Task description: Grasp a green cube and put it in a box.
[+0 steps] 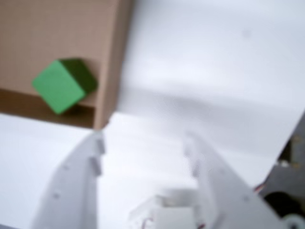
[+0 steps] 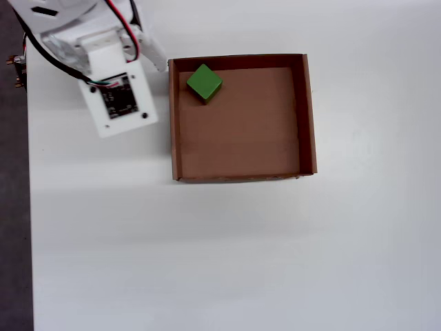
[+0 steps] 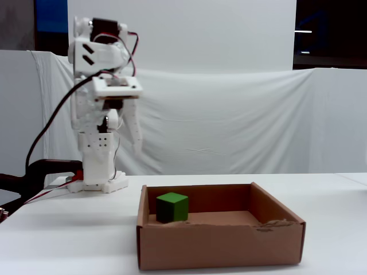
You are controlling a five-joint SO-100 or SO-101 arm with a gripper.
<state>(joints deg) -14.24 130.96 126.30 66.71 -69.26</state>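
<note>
The green cube (image 2: 204, 83) lies on the floor of the brown cardboard box (image 2: 241, 134), in the corner nearest the arm in the overhead view. The wrist view shows the cube (image 1: 62, 86) tilted against the box wall (image 1: 112, 62), up and to the left of my gripper (image 1: 144, 138). My white fingers (image 1: 81, 181) are spread wide with only white table between them. In the fixed view the gripper (image 3: 127, 137) hangs high above the table, left of and behind the box (image 3: 221, 246), with the cube (image 3: 172, 207) resting inside it.
The arm's base (image 3: 97, 177) stands at the table's back left, with red and black cables (image 3: 51, 126) trailing off to the left. The table's left edge (image 2: 29, 207) borders a dark floor. A white cloth backdrop (image 3: 241, 114) hangs behind.
</note>
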